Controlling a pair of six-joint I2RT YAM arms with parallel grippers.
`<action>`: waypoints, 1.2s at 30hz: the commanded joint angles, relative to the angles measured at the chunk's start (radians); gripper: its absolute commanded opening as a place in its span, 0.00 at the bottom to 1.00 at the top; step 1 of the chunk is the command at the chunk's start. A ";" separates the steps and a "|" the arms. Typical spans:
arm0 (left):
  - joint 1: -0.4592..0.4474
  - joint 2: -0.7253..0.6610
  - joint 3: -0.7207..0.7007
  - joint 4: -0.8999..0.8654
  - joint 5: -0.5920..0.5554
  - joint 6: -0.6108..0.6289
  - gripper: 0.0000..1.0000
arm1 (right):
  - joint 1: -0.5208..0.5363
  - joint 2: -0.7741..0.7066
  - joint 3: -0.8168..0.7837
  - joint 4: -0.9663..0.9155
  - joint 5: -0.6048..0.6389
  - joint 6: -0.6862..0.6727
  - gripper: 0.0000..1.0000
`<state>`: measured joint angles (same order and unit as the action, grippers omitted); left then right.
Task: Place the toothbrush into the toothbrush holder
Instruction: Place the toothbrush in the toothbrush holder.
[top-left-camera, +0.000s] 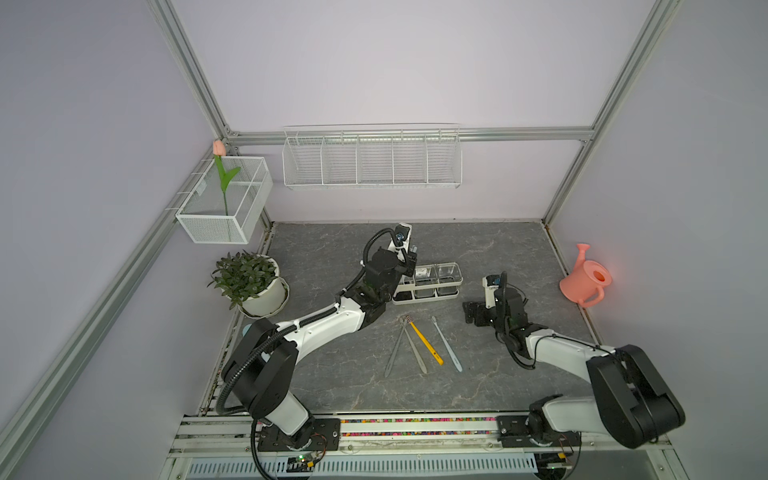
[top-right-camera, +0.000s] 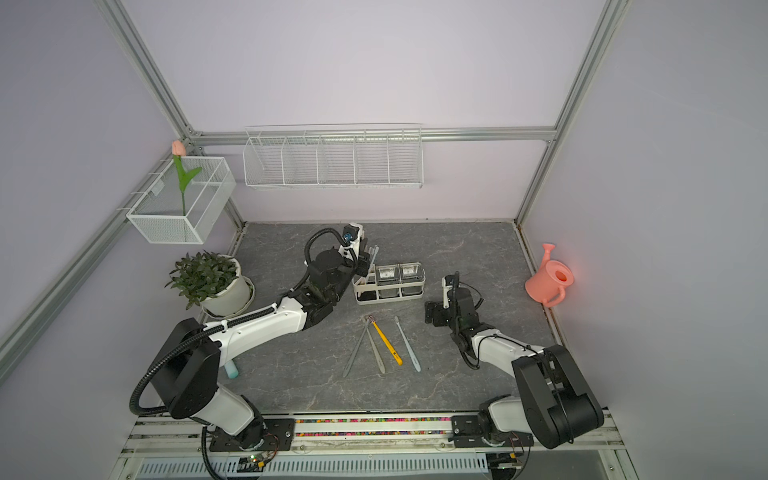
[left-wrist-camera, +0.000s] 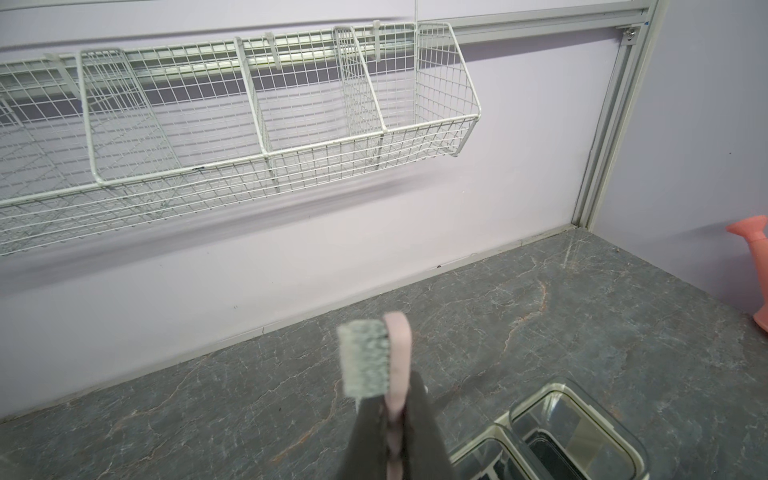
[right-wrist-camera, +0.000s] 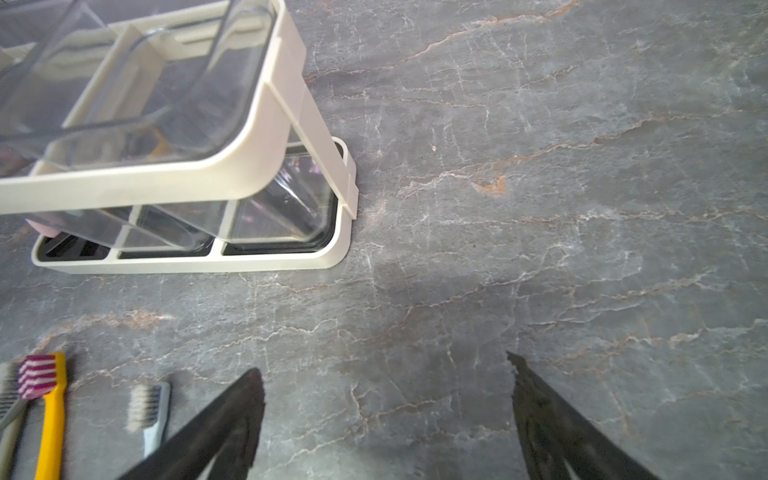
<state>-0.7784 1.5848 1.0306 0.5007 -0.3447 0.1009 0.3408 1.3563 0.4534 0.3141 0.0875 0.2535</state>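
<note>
My left gripper (top-left-camera: 409, 261) is shut on a pink toothbrush (left-wrist-camera: 397, 353) with grey bristles. It holds the brush upright, head up, over the end compartment of the cream toothbrush holder (top-left-camera: 449, 294) that has no cup. In the right wrist view a pink shape (right-wrist-camera: 40, 226) shows low in that compartment of the toothbrush holder (right-wrist-camera: 286, 124). Two clear cups (top-right-camera: 409, 272) fill the other compartments. My right gripper (top-left-camera: 471, 313) hangs open and empty just right of the holder, its fingertips (right-wrist-camera: 253, 386) over bare table. Several more toothbrushes lie in front, among them a yellow one (top-left-camera: 426, 343) and a light blue one (top-left-camera: 446, 345).
A potted plant (top-left-camera: 249, 278) stands at the table's left edge. At the right wall stands a pink watering can (top-left-camera: 586, 278). A long wire basket (top-left-camera: 372, 160) hangs on the back wall, and a mesh box (top-left-camera: 226, 199) with a tulip hangs at the left.
</note>
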 joint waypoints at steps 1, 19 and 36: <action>0.007 0.008 0.032 0.036 -0.024 0.024 0.06 | -0.005 0.010 0.018 -0.006 -0.010 -0.015 0.94; 0.008 0.071 0.043 0.069 -0.120 0.059 0.06 | -0.005 0.015 0.022 -0.010 -0.010 -0.017 0.94; 0.036 0.103 0.017 0.119 -0.113 -0.042 0.06 | -0.005 0.018 0.025 -0.012 -0.012 -0.019 0.94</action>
<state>-0.7567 1.6829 1.0420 0.5858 -0.4637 0.1059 0.3408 1.3605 0.4591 0.3111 0.0845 0.2535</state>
